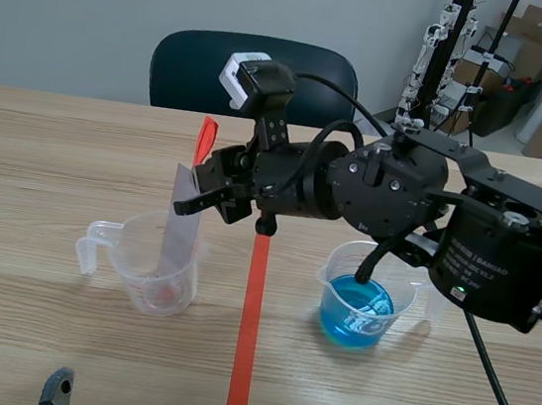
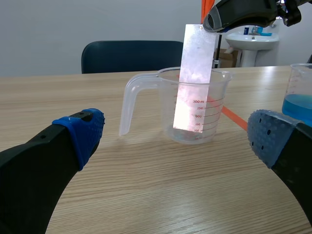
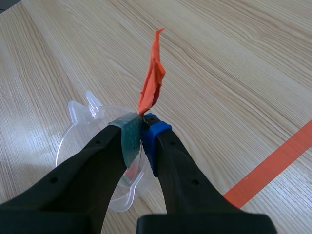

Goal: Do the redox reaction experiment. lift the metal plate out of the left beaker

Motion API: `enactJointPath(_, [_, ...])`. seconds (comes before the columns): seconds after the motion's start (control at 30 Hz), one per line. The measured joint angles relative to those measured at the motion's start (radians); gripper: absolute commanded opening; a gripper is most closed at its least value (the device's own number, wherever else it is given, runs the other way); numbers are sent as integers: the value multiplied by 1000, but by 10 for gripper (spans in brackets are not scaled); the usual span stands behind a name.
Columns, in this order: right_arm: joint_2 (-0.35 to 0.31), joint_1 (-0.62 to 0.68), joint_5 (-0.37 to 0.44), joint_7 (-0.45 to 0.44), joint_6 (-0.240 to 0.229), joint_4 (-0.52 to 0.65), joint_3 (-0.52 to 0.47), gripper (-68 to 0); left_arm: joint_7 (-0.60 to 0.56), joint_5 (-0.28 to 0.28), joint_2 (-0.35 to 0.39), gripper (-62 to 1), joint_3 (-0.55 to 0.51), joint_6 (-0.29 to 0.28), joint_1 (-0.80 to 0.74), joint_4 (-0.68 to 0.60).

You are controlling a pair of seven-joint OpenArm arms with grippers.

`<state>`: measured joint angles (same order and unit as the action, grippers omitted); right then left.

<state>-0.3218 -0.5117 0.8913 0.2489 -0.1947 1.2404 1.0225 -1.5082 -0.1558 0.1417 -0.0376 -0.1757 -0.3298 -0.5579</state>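
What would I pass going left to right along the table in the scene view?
left gripper → clear beaker, with the metal plate standing in it → orange tape line → beaker of blue liquid

- The metal plate (image 1: 180, 231) is a thin, silvery rectangular strip with an orange-red tab at its top. It stands nearly upright, its top end pinched by the right gripper (image 1: 192, 197) and its lower part inside the beaker.
- The left beaker (image 1: 134, 256) is clear plastic with red volume marks, a handle and a spout, standing upright on the table.
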Motion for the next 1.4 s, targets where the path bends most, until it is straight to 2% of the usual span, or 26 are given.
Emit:
enactJointPath(0.23, [0,0,-12,0,-13,0,0,-669,0,0,0,10,0,0,0,0])
enactJointPath(0.37, [3,-3,-56,-3,-75,0,0,-669,0,0,0,10,0,0,0,0])
enactJointPath(0.43, [10,-3,-60,-4,-84,0,0,-669,0,0,0,10,0,0,0,0])
enactJointPath(0.6, [14,-4,-144,-31,-130,0,0,-669,0,0,0,10,0,0,0,0])
enactJointPath(0.77, [14,-6,-171,-39,-195,0,0,-669,0,0,0,10,0,0,0,0])
enactJointPath(0.97, [14,-6,-235,-65,-214,0,0,-669,0,0,0,10,0,0,0,0])
enactJointPath(1.17, [14,-6,-233,-66,-217,0,0,-662,0,0,0,10,0,0,0,0])
enactJointPath(1.23, [14,-6,-229,-66,-214,0,0,-588,0,0,0,10,0,0,0,0])
enactJointPath(1.27, [14,-6,-230,-64,-213,0,0,-521,0,0,0,10,0,0,0,0])
enactJointPath(1.4, [8,-5,-233,-49,-213,0,0,-183,0,0,0,10,0,0,0,0])
